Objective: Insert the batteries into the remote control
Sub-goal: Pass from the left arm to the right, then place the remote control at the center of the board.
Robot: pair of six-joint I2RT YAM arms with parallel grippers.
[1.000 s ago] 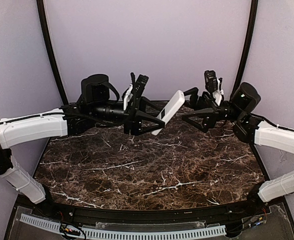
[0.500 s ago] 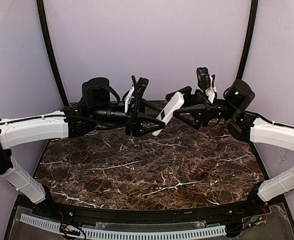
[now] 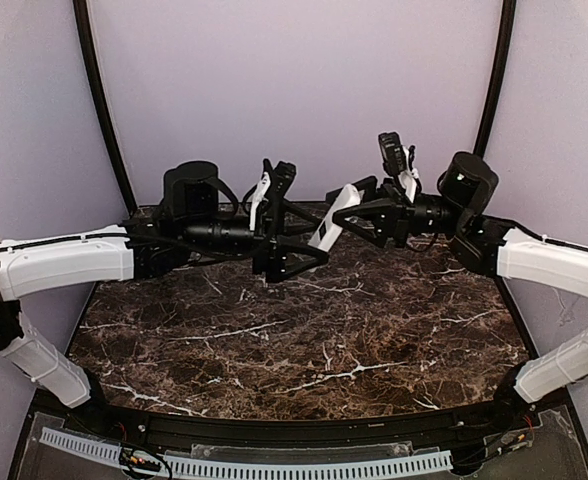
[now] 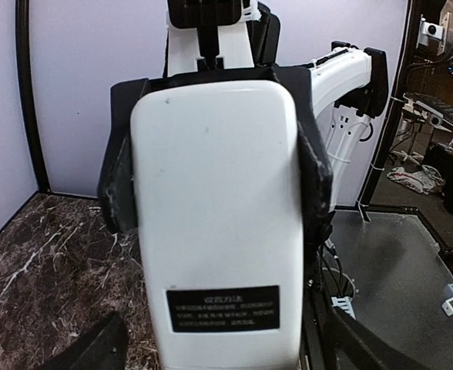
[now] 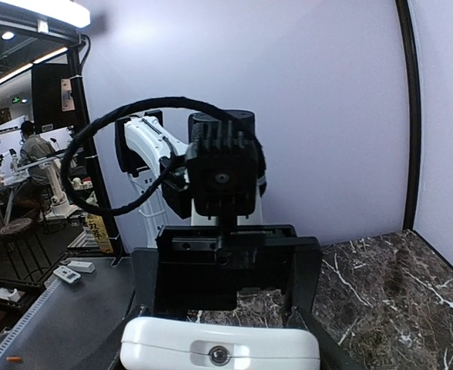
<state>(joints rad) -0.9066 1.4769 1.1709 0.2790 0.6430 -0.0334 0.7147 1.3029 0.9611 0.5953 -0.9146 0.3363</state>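
Observation:
The white remote control [image 3: 331, 218] hangs tilted in the air above the back of the table. My left gripper [image 3: 317, 238] is opening around its lower end. The left wrist view shows its plain white back [image 4: 219, 200] with a black label. My right gripper [image 3: 354, 212] is shut on the remote's upper end. In the right wrist view that end face [image 5: 219, 351], with a small round emitter, fills the bottom of the frame. No batteries are in view.
The dark marble table [image 3: 304, 340] lies below both arms. Purple walls and two black curved posts [image 3: 104, 110] close in the back. A white slotted strip [image 3: 274, 465] runs along the near edge.
My right gripper has moved left, from clear of the remote to over its upper end. The remote now stands steeper. My left arm has barely moved.

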